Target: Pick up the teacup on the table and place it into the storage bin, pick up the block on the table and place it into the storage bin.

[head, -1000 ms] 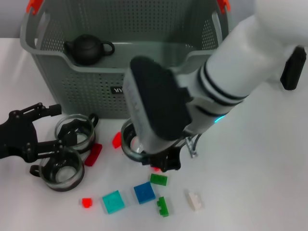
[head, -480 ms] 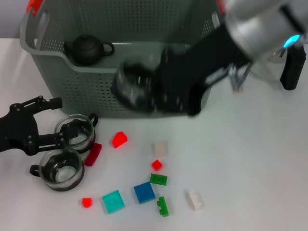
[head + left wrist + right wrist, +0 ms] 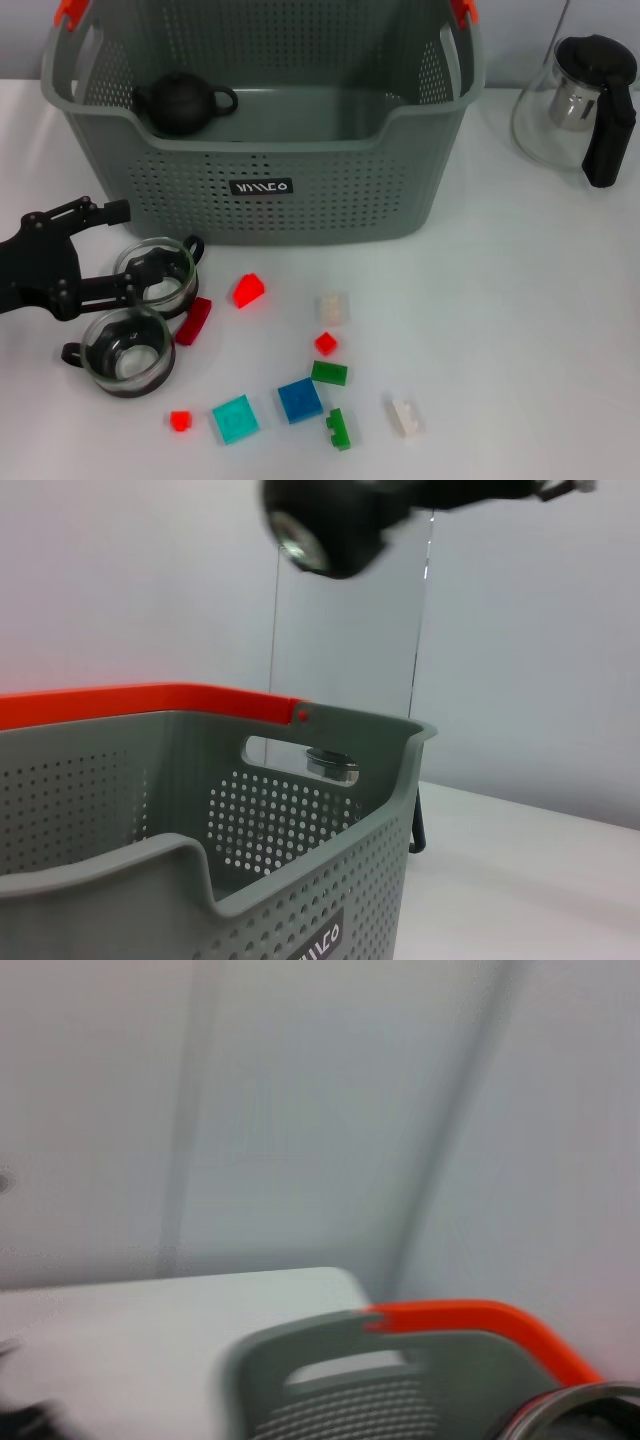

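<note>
The white worktop (image 3: 520,330) holds two glass teacups (image 3: 155,272), small plastic blocks (image 3: 300,400) and the holey grey-green storage bin (image 3: 330,190). The black left end effector (image 3: 85,255) sits spread beside the cups.

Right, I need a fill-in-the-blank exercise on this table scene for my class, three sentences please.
1. Inside the basket sits a black ____.
2. On the table, beside the left gripper, stand ____ glass cups.
3. The glass jug has a ____ handle.
Missing words: teapot; two; black.
</note>
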You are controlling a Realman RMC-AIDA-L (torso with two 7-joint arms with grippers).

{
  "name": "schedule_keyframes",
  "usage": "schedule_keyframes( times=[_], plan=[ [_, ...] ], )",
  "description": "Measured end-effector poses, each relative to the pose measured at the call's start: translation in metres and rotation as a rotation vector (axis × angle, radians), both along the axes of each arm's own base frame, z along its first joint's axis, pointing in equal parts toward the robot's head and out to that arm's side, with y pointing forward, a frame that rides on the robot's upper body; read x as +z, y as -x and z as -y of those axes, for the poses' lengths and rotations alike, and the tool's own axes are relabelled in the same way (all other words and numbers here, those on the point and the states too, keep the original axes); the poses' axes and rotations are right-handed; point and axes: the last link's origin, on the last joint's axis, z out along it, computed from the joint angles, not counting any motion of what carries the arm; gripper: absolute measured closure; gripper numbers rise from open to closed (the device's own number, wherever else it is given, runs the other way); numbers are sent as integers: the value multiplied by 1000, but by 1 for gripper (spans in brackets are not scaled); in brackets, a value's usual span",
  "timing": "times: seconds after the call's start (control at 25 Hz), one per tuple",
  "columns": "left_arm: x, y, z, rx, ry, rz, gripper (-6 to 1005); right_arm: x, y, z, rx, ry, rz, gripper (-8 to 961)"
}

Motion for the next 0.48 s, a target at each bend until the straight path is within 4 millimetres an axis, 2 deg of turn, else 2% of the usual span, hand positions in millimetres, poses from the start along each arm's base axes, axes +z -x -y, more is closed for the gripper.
schedule_keyframes(
  times=[0.16, 0.28, 0.32, 0.48],
  plan=[
    [0, 0, 0, 0, -1, 1, 99, -13, 4, -30, -140, -62, 3, 891],
    [-1, 0, 0, 0, -1, 3, 99, -36, 4, -53, -199, -54, 75, 891],
    [-2, -1, 0, 0, -1, 4, 99, -36, 4, -53, -199, -54, 75, 891],
    [-3, 0, 1, 3, 0, 8, 98, -57, 0, -64, -222, -61, 161, 890]
  ],
)
